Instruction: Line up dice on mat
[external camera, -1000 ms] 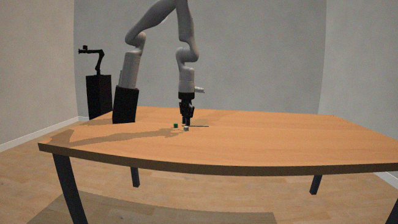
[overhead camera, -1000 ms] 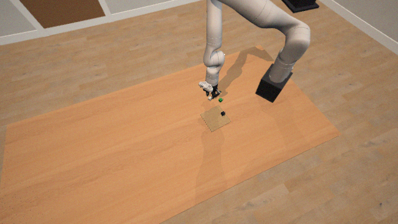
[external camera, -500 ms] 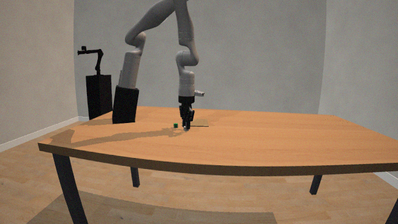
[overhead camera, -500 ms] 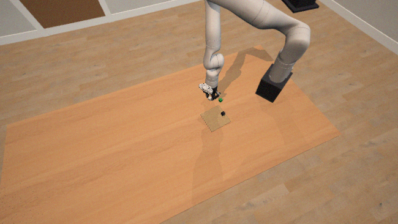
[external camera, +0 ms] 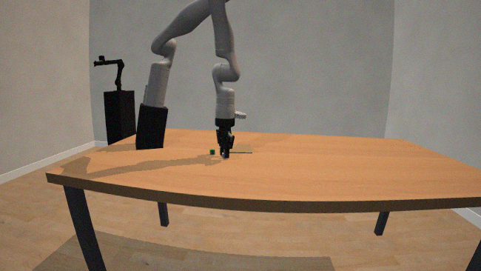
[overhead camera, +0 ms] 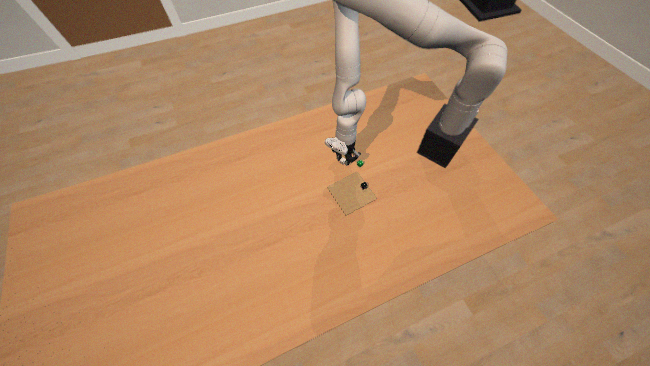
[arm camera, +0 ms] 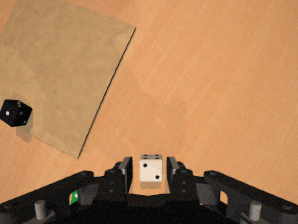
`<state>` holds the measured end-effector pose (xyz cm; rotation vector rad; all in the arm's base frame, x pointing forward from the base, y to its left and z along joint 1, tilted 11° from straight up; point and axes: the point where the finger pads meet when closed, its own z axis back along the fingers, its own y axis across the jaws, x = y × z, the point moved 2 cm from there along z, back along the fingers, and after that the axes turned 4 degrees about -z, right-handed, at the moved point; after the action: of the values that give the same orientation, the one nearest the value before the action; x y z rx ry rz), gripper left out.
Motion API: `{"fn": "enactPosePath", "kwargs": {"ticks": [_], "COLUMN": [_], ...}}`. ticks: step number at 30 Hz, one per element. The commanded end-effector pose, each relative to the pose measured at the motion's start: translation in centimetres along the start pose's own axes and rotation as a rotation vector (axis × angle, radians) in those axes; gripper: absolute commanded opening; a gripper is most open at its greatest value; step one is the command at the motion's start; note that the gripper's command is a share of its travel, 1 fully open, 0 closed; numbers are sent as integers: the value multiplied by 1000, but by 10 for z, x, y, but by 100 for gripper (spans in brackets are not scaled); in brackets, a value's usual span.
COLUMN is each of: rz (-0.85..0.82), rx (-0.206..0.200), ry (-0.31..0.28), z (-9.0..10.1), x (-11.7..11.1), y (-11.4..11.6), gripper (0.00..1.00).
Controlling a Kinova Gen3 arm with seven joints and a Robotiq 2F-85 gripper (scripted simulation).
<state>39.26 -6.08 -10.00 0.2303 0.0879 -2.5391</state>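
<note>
Jaws: black two-finger gripper (overhead camera: 348,160) (external camera: 224,155) (arm camera: 149,166), low over the wooden table (overhead camera: 200,225) (external camera: 314,166) (arm camera: 225,75); part-way open, holding nothing, a slim gap at each side of the die between the pads.
Die at jaws: small white cube with black pips (arm camera: 151,171), off the mat, its sides about square to the pads; the face towards the wrist camera reads two.
Closing axis: left to right in the wrist view, straight across the white die; by judgement, a short squeeze should take it without a turn.
Green die: small green cube (overhead camera: 360,163) (external camera: 212,152) (arm camera: 74,197), off the mat, just beside the gripper on the side of the black base pedestal (overhead camera: 442,150) (external camera: 151,127); number not legible.
Mat: thin square tan sheet (overhead camera: 347,195) (external camera: 242,149) (arm camera: 65,60), flat, up and left of the jaws in the wrist view; carry lies that way.
Black die: black cube with white pips (overhead camera: 364,185) (arm camera: 16,112), on the mat near its edge.
Caution: the near finger could nudge the green die. Final order cannot be told here.

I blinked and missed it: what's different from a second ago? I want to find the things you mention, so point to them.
The black two-finger gripper (overhead camera: 351,159) (external camera: 224,155) (arm camera: 149,166) moved down around the small white die (arm camera: 151,170), without visibly gripping it. The green die (overhead camera: 360,163) (external camera: 212,152) (arm camera: 74,197), black die (overhead camera: 364,185) (arm camera: 16,113) and flat tan square mat (overhead camera: 350,197) (external camera: 242,150) (arm camera: 75,70) stayed put.
</note>
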Motion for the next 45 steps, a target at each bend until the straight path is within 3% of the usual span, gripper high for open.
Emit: {"fn": "enactPosePath", "kwargs": {"ticks": [1,28,29,45], "rz": [-4,-4,-4,-4], "rx": [5,5,5,5], "ry": [3,3,3,3], "z": [0,0,0,0], "x": [-2,-2,-2,-2], "y": [2,2,2,2], "gripper": [35,35,15,15]}}
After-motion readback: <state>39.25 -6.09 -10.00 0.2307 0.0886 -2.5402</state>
